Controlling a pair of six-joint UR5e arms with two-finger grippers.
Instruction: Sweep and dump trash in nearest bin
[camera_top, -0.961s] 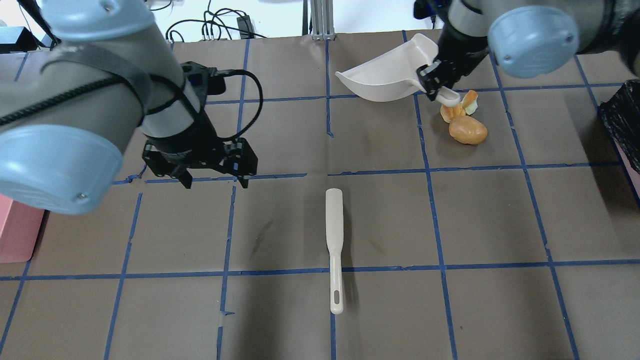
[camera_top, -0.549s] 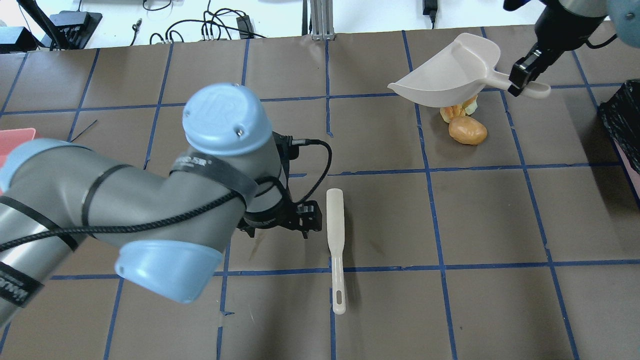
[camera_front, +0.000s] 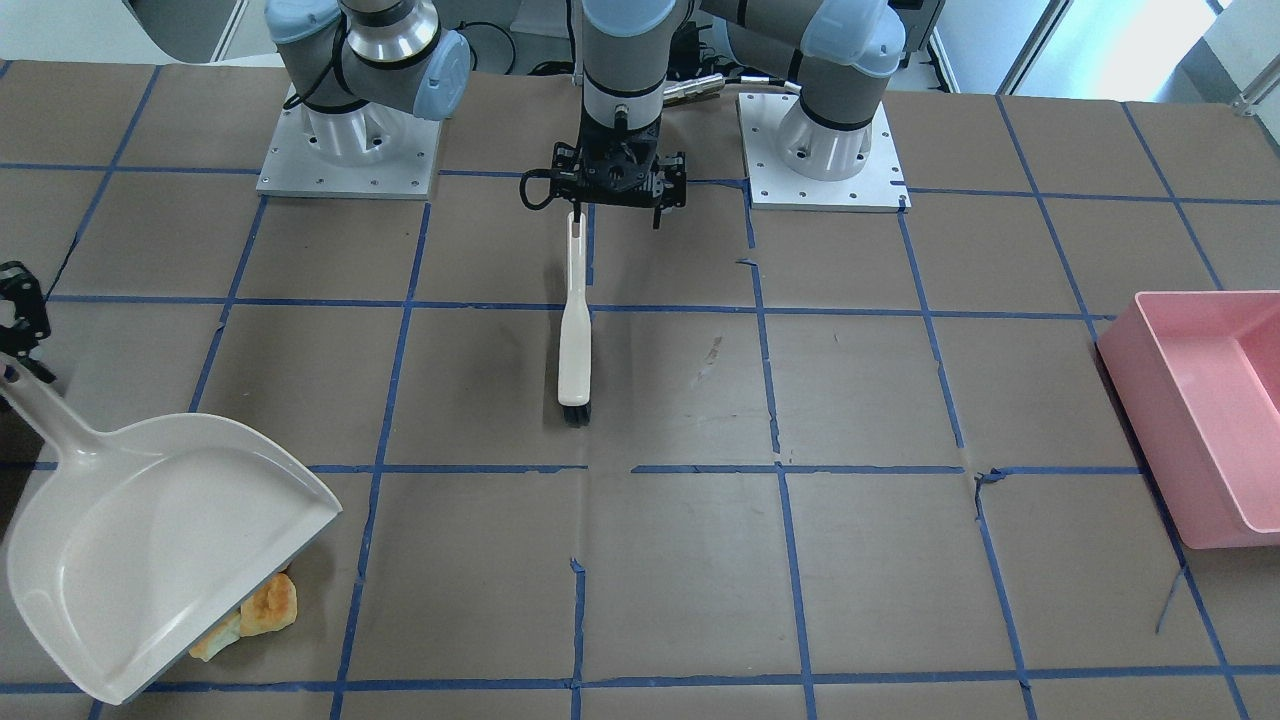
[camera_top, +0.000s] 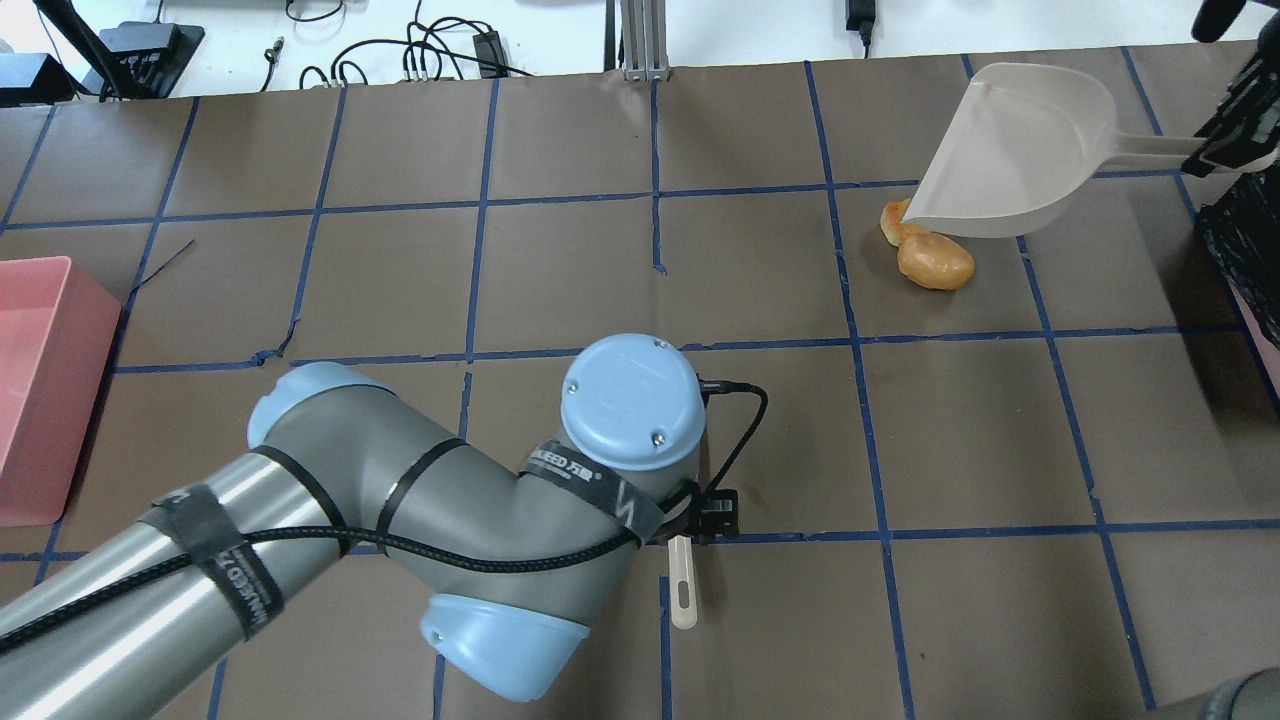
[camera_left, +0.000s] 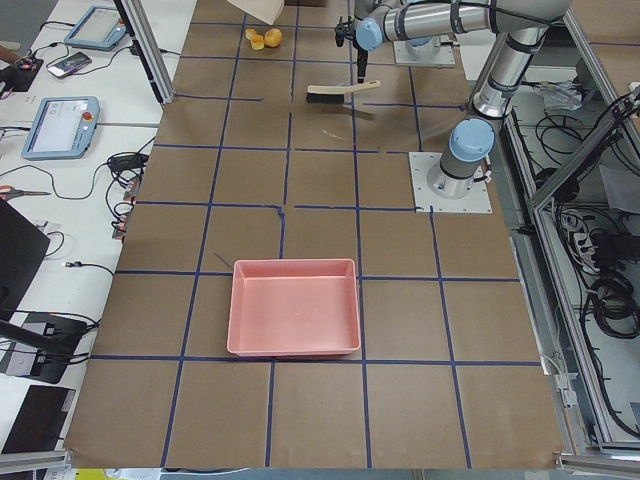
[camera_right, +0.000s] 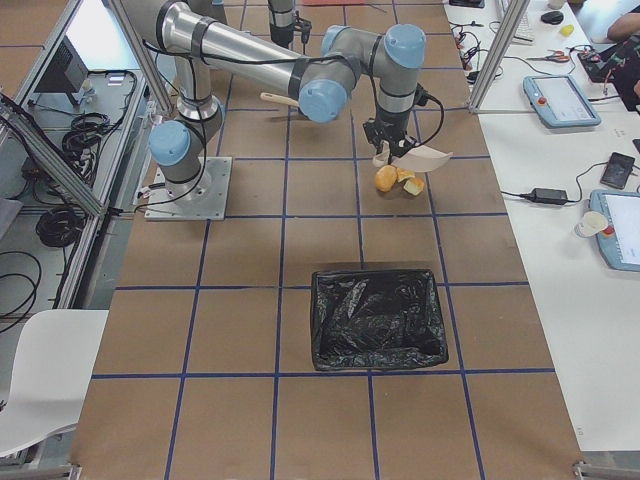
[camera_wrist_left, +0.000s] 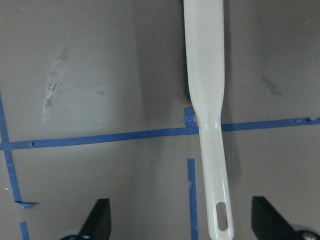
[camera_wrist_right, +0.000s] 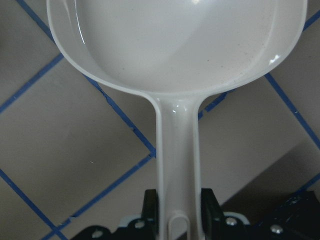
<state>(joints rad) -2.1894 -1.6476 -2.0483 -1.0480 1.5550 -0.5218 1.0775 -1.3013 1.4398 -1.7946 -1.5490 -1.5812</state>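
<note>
The trash lies at the far right: a tan bun (camera_top: 935, 260) and an orange chunk (camera_top: 893, 225) half under the dustpan; a chunk shows in the front view (camera_front: 268, 605). My right gripper (camera_wrist_right: 177, 207) is shut on the handle of the white dustpan (camera_top: 1020, 150), which hangs tilted just over the trash. My left gripper (camera_wrist_left: 180, 215) is open, its fingers (camera_wrist_left: 97, 222) still well above the white brush (camera_wrist_left: 210, 125), which lies flat on the table. The black-lined bin (camera_right: 378, 318) stands beyond the trash; only a sliver of it shows overhead (camera_top: 1245, 240).
A pink tub (camera_front: 1200, 410) sits at the table's left end. My left arm's elbow and wrist (camera_top: 630, 400) cover the brush head in the overhead view. Blue tape lines grid the brown table.
My left arm swung right and toward the near side, coming down over the brush handle. My right arm carried the dustpan right and turned it, mouth now over the trash.
</note>
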